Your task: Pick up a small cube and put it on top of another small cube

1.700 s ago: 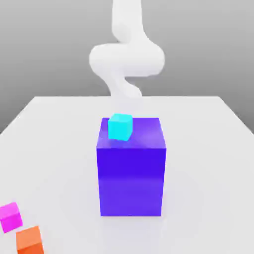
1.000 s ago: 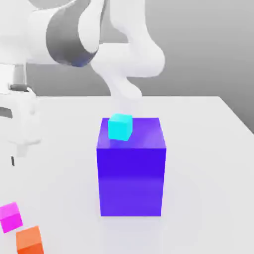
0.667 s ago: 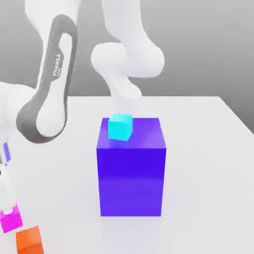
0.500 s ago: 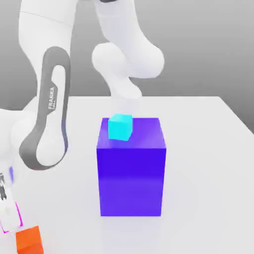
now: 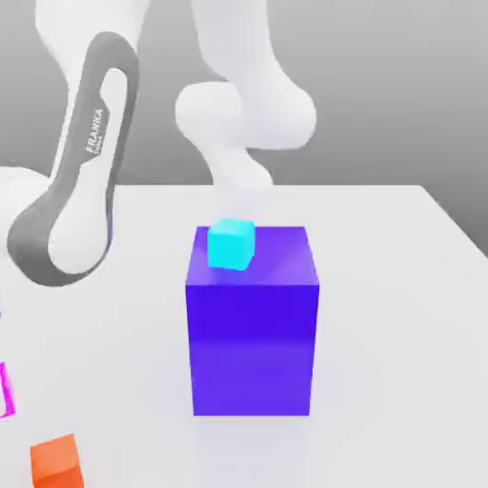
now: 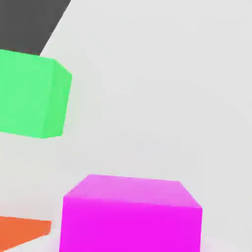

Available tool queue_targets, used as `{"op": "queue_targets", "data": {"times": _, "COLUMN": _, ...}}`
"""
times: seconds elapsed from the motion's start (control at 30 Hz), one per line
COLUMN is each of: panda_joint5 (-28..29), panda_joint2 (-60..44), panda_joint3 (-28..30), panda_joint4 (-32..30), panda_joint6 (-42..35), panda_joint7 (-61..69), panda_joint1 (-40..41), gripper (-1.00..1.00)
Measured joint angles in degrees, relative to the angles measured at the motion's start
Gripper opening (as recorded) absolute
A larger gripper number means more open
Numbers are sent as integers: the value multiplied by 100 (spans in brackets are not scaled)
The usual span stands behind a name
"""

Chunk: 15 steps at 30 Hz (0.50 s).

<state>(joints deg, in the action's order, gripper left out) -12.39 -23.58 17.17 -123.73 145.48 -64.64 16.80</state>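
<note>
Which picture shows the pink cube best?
The hand view: there the pink cube looks big, with its top and one side showing. The exterior view has just a thin pink strip of it, at that view's left edge.

A: Exterior view: faces arm (image 5: 71,172), looks slightly down across table (image 5: 400,315); whole blue-violet block (image 5: 252,348) in frame.
B: Hand view: very close over magenta cube (image 6: 130,226). Both share it, plus orange cube (image 5: 57,463).
</note>
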Motion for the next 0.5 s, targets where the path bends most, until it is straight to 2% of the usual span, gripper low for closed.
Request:
{"op": "queue_targets", "data": {"times": 0.2, "panda_joint5": -50, "panda_joint2": -462, "panda_joint3": 100, "panda_joint4": 1254, "panda_joint6": -805, "panda_joint7": -789, "panda_joint1": -155, "gripper": -100}}
{"op": "queue_targets", "data": {"times": 0.3, "panda_joint5": -231, "panda_joint2": -951, "panda_joint3": -1, "panda_joint4": 1499, "panda_joint6": -569, "panda_joint7": -816, "panda_joint1": -85, "gripper": -100}}
{"op": "queue_targets", "data": {"times": 0.33, "panda_joint5": -302, "panda_joint2": -1134, "panda_joint3": -54, "panda_joint4": 1529, "panda_joint6": -420, "panda_joint7": -780, "panda_joint1": -48, "gripper": 100}}
{"op": "queue_targets", "data": {"times": 0.5, "panda_joint5": -302, "panda_joint2": -1134, "panda_joint3": -54, "panda_joint4": 1529, "panda_joint6": -420, "panda_joint7": -780, "panda_joint1": -48, "gripper": 100}}
